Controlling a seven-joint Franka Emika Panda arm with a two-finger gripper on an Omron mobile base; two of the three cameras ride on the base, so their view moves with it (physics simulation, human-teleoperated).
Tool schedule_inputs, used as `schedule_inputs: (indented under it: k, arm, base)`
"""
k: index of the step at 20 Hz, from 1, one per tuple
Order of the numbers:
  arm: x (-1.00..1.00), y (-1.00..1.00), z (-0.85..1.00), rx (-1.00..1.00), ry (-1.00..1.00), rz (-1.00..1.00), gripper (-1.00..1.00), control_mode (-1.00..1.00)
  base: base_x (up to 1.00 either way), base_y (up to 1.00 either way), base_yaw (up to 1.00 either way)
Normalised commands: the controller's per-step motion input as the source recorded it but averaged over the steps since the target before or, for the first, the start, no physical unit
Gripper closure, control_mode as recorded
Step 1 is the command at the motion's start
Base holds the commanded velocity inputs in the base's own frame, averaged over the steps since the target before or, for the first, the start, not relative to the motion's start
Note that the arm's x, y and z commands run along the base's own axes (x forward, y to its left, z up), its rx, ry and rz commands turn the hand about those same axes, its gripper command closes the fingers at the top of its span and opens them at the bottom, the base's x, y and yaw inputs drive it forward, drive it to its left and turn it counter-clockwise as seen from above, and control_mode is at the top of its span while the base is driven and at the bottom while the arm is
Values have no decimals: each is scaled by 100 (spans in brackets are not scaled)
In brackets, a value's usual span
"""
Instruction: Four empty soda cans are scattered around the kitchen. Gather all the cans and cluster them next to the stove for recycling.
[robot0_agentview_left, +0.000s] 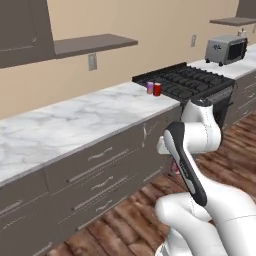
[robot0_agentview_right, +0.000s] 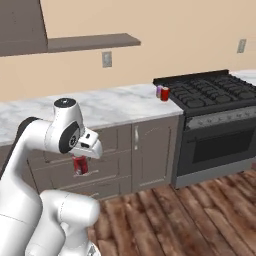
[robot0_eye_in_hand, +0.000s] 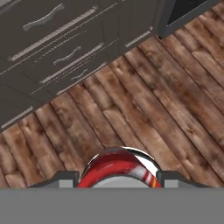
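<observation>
In the end effector (robot0_eye_in_hand: 118, 178): red can (robot0_eye_in_hand: 117, 169), clamped.

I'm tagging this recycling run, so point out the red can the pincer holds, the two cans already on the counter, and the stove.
held red can (robot0_eye_in_hand: 117, 171), hand view, silver-rimmed top.
red counter can (robot0_agentview_left: 157, 89), left base view, side.
purple-pink counter can (robot0_agentview_left: 150, 88), left base view, side.
stove (robot0_agentview_right: 212, 90), right base view, burner grates.
</observation>
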Motion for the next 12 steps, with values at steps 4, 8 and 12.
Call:
schedule_inputs:
  k: [4,8,12]
  arm:
    - [0,0,0,0,0,0,100,100]
    - [0,0,0,0,0,0,100,100]
    - [0,0,0,0,0,0,100,100]
  base:
    - [96,-53,11]
    - [88,-59,12]
    - [72,-55,21]
